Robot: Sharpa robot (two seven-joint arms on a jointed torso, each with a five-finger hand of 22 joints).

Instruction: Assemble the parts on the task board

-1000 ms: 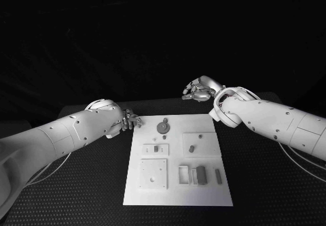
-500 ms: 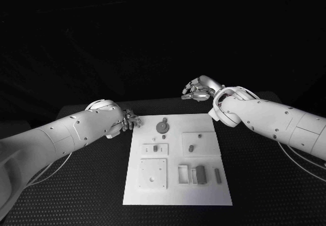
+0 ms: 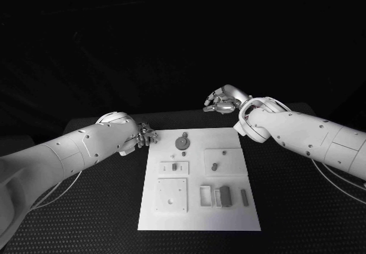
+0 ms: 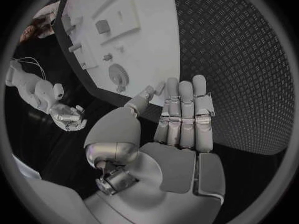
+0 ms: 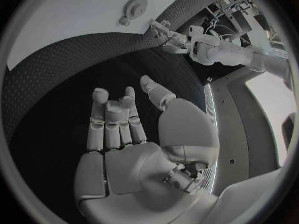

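Left robot hand (image 3: pixel 146 135), fingers straight and side by side, empty, sits at the task board's (image 3: pixel 200 219) far left corner, just beside the round gear (image 3: pixel 183 143), so it's nearer than the empty, loosely curled right robot hand (image 3: pixel 223 100) raised beyond the far edge.

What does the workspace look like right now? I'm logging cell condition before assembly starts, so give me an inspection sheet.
Surface: black textured table, bare around the board.
Job's things: white task board lies mid-table; a round gear-like part sits near its far edge; open white boxes, a dark block and a rod lie at the near right.
Clutter: nothing seen.
Hands: left hand at the board's far left corner, fingers extended, holding nothing; right hand raised beyond the board's far edge, fingers loosely curled, holding nothing.
Cables: thin cables hang under the right arm.
Surroundings: dark behind the table, equipment and a lit strip off to the side.
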